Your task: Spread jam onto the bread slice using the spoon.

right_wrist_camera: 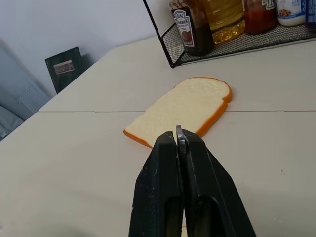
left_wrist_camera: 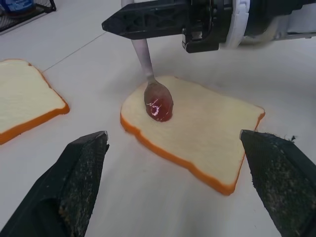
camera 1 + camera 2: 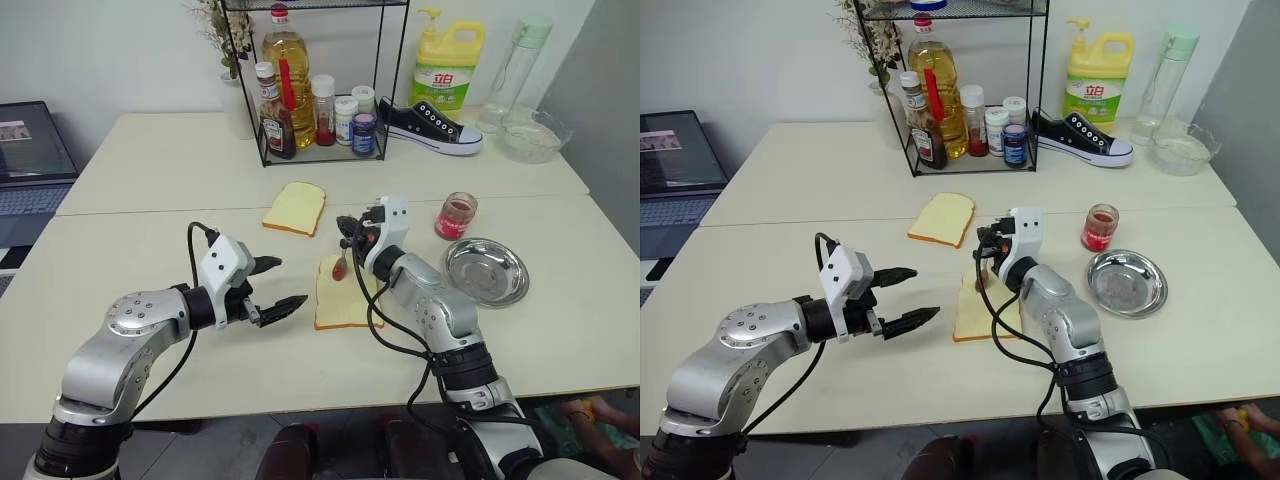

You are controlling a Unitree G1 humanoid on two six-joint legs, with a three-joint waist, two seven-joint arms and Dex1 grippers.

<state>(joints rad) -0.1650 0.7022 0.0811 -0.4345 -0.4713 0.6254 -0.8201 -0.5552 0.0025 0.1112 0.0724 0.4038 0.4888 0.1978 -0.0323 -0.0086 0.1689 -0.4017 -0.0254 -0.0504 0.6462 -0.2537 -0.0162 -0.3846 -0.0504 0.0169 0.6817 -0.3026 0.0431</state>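
The right tool [image 3: 348, 232] pinches the spoon [image 2: 157, 101], pressing its jam [image 2: 159, 109] onto the bread slice [image 2: 197, 128] mid-desk [image 3: 150, 215] for spreading. The left tool [image 3: 274, 287] waits wide open, empty.

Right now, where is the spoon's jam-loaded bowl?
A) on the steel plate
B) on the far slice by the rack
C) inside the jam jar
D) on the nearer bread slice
D: the right gripper holds the spoon with its jam-coated bowl resting on the nearer bread slice.
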